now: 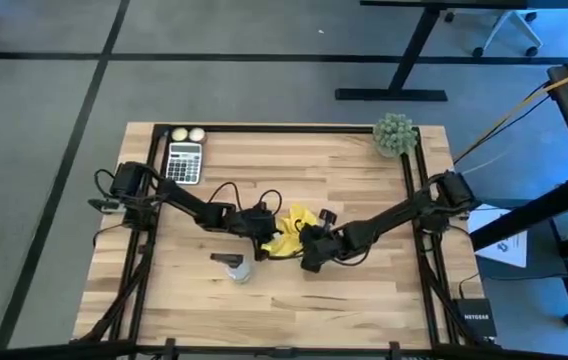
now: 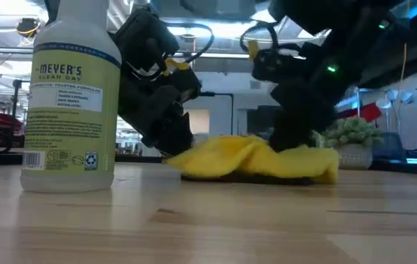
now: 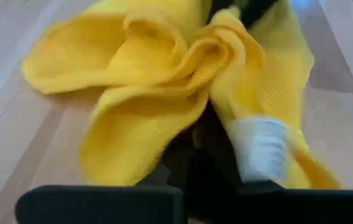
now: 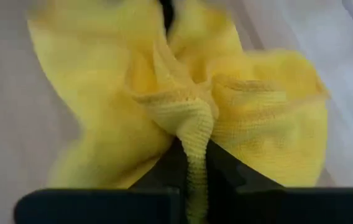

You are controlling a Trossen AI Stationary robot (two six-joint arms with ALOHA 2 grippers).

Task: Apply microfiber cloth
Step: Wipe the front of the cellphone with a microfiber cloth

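The bright yellow microfiber cloth [image 1: 289,232] lies bunched in wrinkled folds at the table's middle, on top of a dark flat thing [image 2: 267,178] that rests on the wood. My left gripper [image 1: 262,236] is at the cloth's left edge, shut among its folds [image 3: 164,118]. My right gripper [image 1: 309,247] comes from the right and is shut on a raised fold of the cloth [image 4: 192,118]. In the low view both grippers reach down onto the cloth [image 2: 252,158]. My left gripper meets the cloth at its left edge [image 3: 183,134], slanting down from the table's left. Folds drape over the fingertips [image 3: 260,149] and hide what lies between them. The cloth stays on the table. My right gripper pinches a raised fold of the cloth [image 4: 192,134] between its two fingers [image 4: 164,171], several layers gathered together. It comes slanting down from the table's right. The rest of the cloth spreads out slack on the table.
A spray bottle [image 2: 69,95] stands upright just in front of the cloth [image 1: 236,266]. A calculator [image 1: 184,161] and two small balls [image 1: 187,134] sit at the far left, a small plant [image 1: 394,135] at the far right. Bare wood [image 1: 294,310] lies toward the near edge.
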